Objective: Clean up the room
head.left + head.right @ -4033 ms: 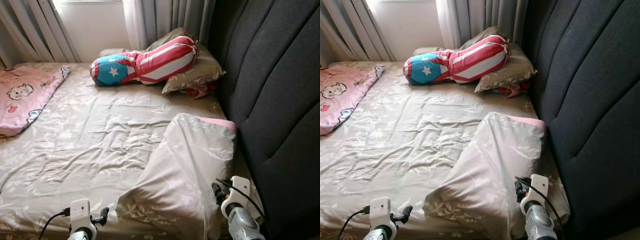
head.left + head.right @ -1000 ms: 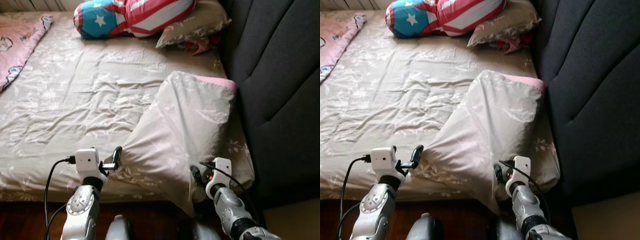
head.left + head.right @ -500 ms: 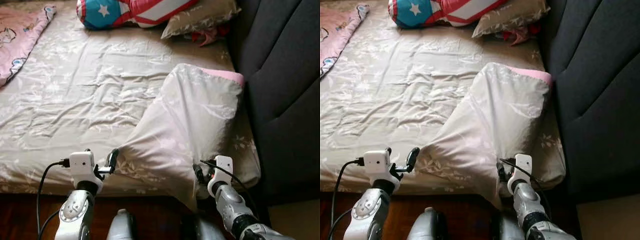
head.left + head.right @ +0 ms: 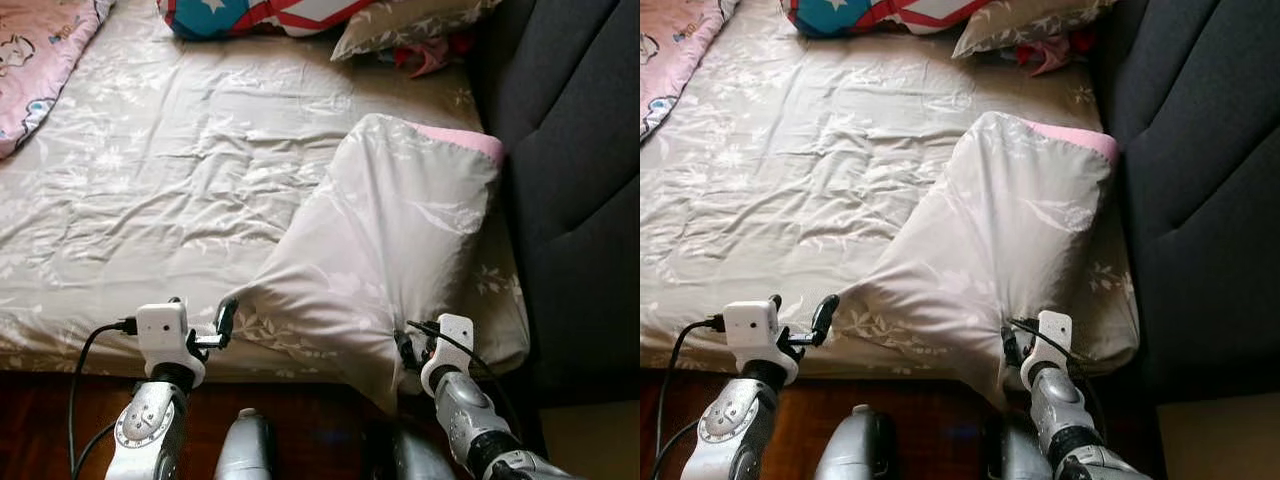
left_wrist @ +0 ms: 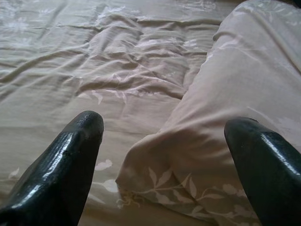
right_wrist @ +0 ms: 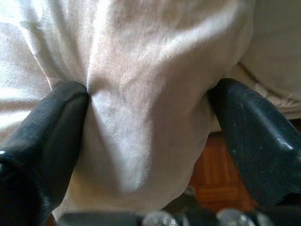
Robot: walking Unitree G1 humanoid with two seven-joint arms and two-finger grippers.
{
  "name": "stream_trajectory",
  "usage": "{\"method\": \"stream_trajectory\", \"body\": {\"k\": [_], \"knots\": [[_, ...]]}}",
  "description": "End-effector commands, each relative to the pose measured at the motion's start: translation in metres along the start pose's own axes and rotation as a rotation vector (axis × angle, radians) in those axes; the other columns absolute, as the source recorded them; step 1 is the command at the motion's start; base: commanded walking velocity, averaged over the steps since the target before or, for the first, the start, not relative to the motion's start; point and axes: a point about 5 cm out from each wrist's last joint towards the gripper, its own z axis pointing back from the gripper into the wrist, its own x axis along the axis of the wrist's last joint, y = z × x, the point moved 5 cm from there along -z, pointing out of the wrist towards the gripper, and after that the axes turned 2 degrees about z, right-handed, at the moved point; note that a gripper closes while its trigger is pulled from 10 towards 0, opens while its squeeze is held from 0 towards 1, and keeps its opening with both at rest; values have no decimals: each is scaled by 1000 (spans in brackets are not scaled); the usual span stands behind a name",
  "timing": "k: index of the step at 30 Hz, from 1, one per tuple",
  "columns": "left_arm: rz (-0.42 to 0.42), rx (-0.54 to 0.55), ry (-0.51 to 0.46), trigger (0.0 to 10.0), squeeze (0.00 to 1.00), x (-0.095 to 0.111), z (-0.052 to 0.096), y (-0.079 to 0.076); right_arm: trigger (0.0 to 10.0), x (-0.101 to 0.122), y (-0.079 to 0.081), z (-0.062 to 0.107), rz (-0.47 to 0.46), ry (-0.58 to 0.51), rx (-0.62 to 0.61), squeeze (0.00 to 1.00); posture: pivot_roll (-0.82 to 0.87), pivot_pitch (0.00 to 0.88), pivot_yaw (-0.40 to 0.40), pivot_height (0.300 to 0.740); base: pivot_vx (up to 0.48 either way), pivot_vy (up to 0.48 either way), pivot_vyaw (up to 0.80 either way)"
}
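**Both grippers now at the pillow's near edge**

Near: right gripper (image 6: pixel 150 132) has come down to the pillow (image 4: pixel 390 250); its spread fingers (image 6: pixel 42 136) bracket a bunched fold at the near right corner, which overhangs the bed edge. Contact on both sides, not yet a firm pinch (judgement).

Left gripper (image 5: pixel 164 155) has edged forward, fingers wide, framing the pillow's near left corner, just short of it.

Middle: pillow lies slanted on the sheet (image 4: pixel 150 190), far end against the headboard (image 4: pixel 580 180).

Far: striped bolster (image 4: pixel 250 12), second cushion, pink blanket (image 4: pixel 35 60) untouched; the camera has tilted down.

Two-handed lift looks imminent.
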Motion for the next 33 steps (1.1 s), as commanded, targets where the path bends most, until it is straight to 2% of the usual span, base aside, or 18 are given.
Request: {"method": "stream_trajectory", "body": {"k": [1,7,8,9,10,20,33], "knots": [[3,16,18,10000,0,-2,7,4,10000,-48,-4,10,-49,153,-7,0,136,372,33,662,0,0,0],[-7,32,20,10000,0,4,16,10,10000,-49,7,10,-104,145,45,0,167,395,45,662,0,0,0],[-8,33,21,10000,0,5,18,11,9294,-48,8,10,-107,147,46,0,167,396,45,662,0,0,0],[-8,34,21,10000,0,5,18,11,5569,-48,8,9,-107,148,45,0,167,396,45,662,0,0,0],[-7,33,21,10000,0,6,18,11,0,-47,9,9,-110,147,46,0,167,402,49,662,0,0,0],[5,13,46,10000,0,4,20,2,0,-52,5,11,-129,147,46,0,154,408,49,662,0,0,0],[-2,5,65,10000,0,1,16,1,0,-56,5,13,-147,149,38,0,139,394,53,662,0,0,0]]}}
